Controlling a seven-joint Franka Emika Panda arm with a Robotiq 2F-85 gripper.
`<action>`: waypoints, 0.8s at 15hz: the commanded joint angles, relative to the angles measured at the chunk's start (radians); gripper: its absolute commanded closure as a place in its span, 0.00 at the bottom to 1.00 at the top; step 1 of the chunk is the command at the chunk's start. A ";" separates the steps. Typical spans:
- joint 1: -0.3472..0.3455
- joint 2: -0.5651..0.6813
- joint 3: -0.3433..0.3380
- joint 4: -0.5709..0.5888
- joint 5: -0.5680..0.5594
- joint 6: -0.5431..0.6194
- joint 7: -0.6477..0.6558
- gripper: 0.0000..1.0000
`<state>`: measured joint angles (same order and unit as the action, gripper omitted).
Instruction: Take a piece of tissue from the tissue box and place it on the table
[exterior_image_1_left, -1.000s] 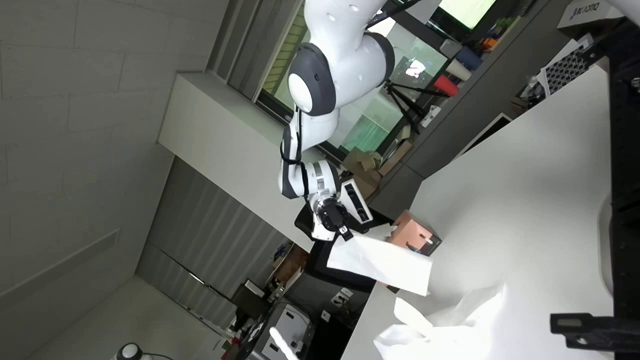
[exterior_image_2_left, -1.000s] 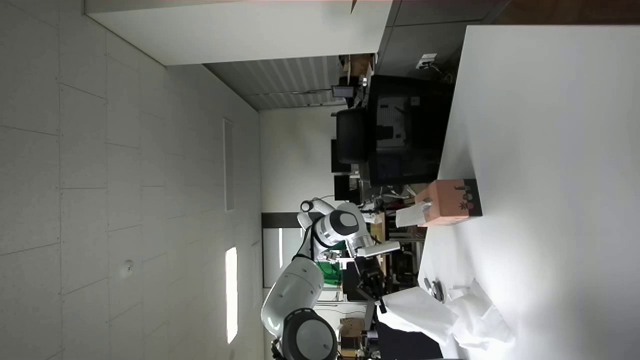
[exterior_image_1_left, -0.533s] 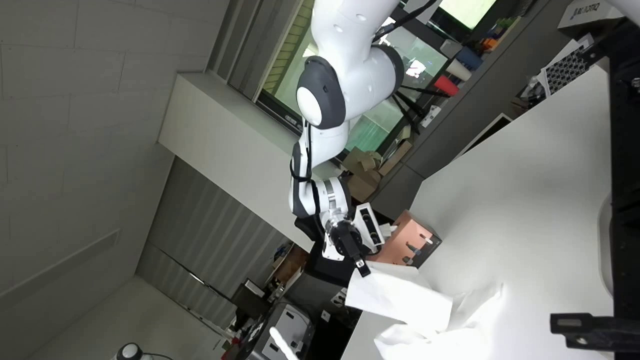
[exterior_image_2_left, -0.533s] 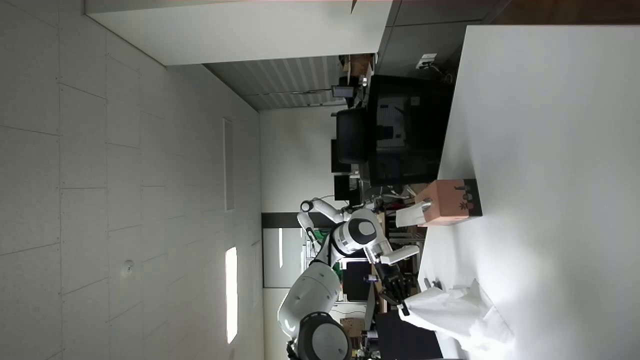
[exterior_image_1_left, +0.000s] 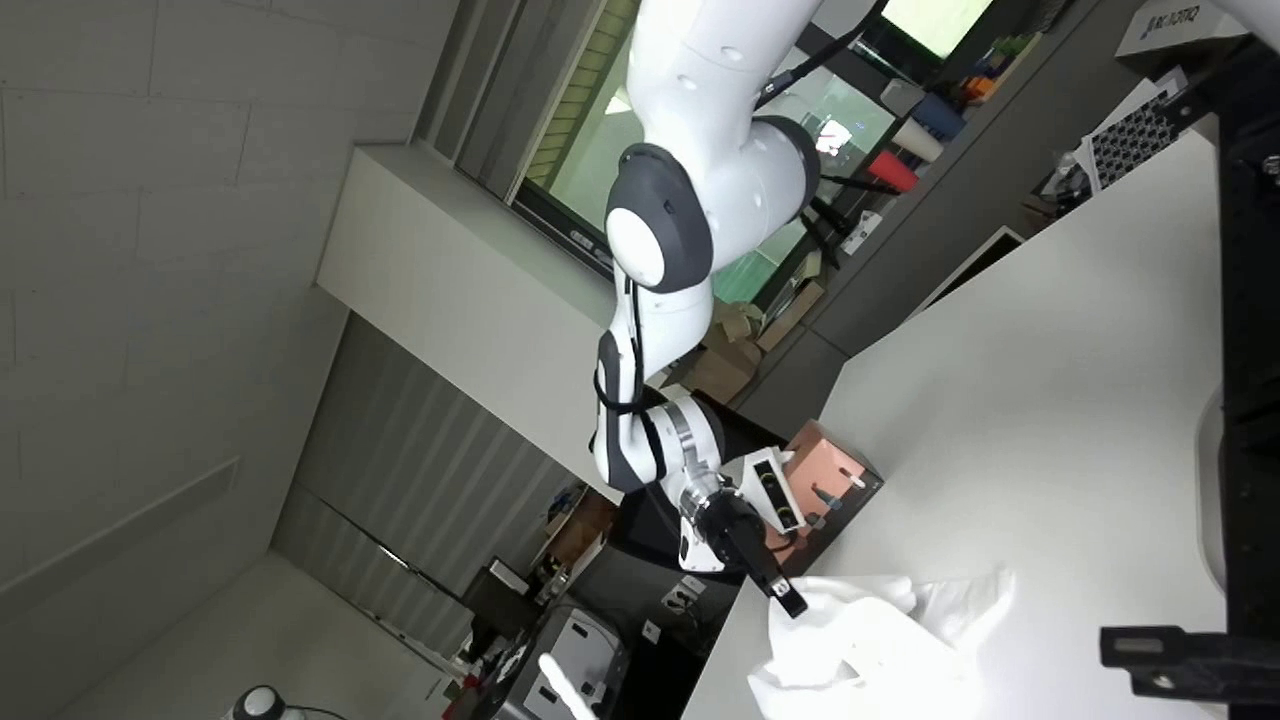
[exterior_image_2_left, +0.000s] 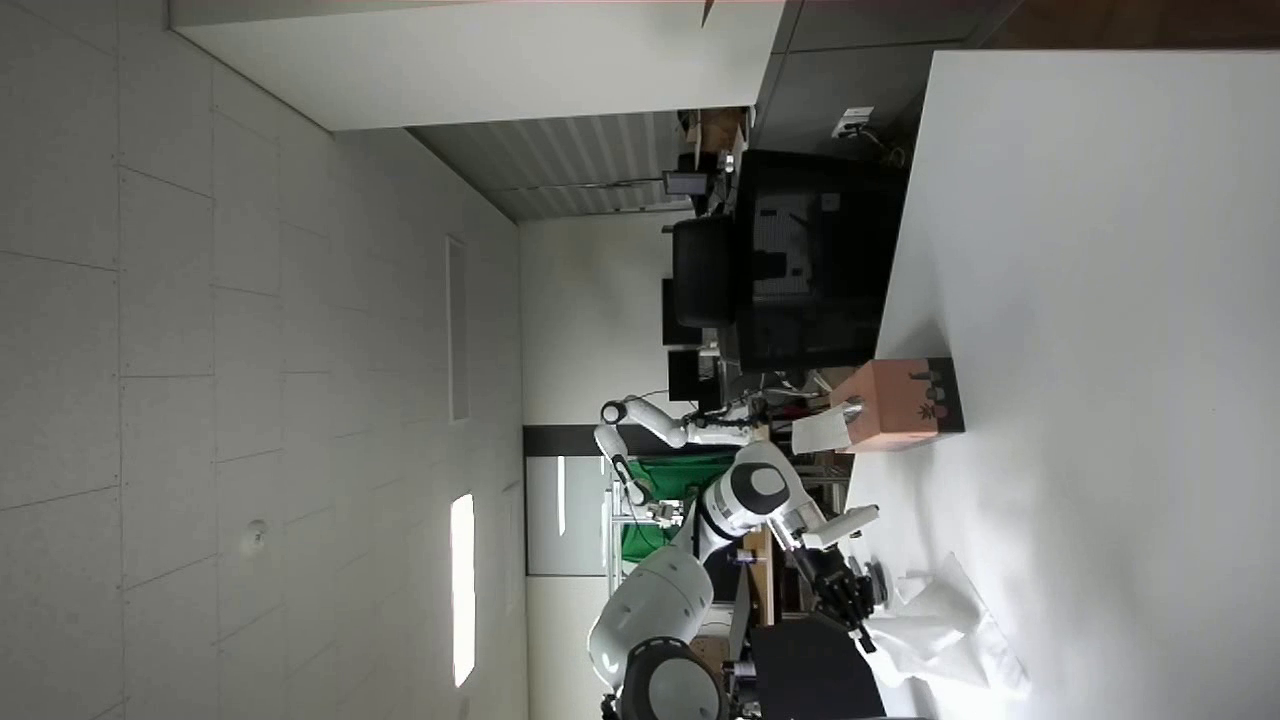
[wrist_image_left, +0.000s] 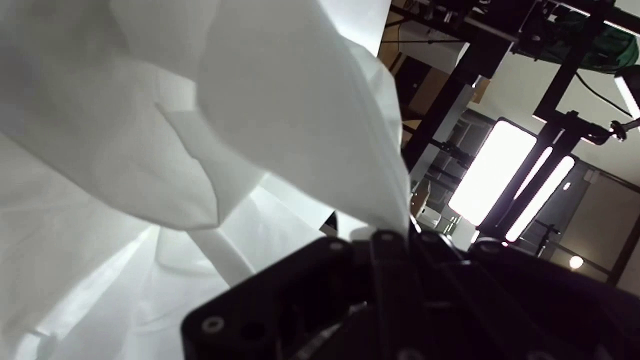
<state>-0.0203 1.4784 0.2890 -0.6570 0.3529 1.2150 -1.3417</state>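
"Where was the tissue (wrist_image_left: 300, 100)?"

"The pincer (wrist_image_left: 410, 237) had it. Its jaws were together with the tissue caught between them; in the wrist view the white stuff narrowed down to the tips."

"Was the rest lying on the tabletop (exterior_image_2_left: 1100, 250)?"

"I couldn't tell how much. It drooped into a crumpled white heap (exterior_image_2_left: 978, 645) there, and I couldn't make out where one ended and the other began."

"And the tissue box (exterior_image_2_left: 900, 405)?"

"That stood upright on the same tabletop, well apart from the pincer in an exterior view, with another sheet (exterior_image_2_left: 820, 432) sticking out of its top."
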 joint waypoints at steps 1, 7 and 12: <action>0.034 0.003 -0.053 -0.014 -0.028 0.048 0.008 1.00; 0.068 0.007 -0.088 -0.025 -0.092 0.123 0.012 0.74; 0.064 0.007 -0.059 0.043 -0.093 0.116 0.009 0.46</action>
<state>0.0482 1.4851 0.2065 -0.6849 0.2622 1.3648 -1.3430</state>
